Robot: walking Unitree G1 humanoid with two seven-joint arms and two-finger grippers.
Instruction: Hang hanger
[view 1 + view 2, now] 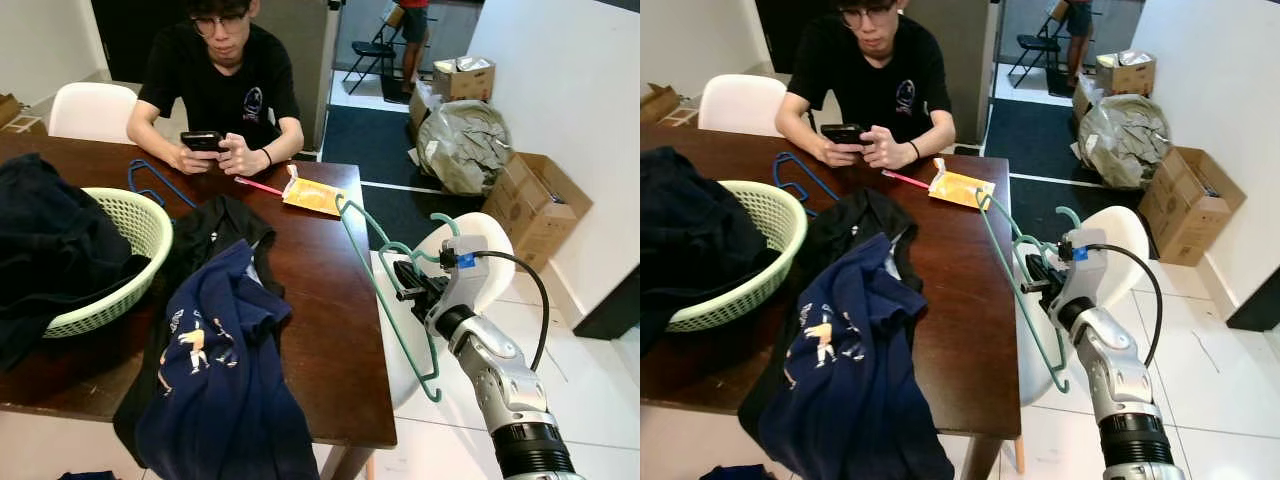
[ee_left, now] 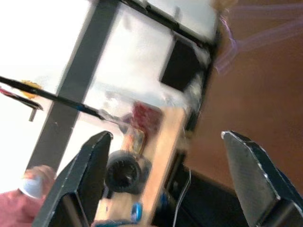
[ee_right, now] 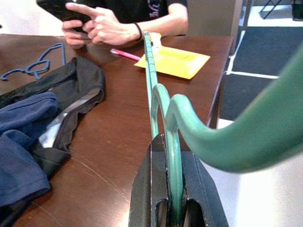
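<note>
Holding the green hanger (image 1: pixel 385 290) tight in the right gripper (image 1: pixel 412 283) jaws beside the brown worktop (image 1: pixel 330 300); left gripper (image 2: pixel 165 179) jaws gaping wide, empty

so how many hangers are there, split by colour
green hanger, clamped in the right gripper off the table's right edge: 1
blue hanger, lying flat on the table by the laundry basket: 1
total: 2
</note>
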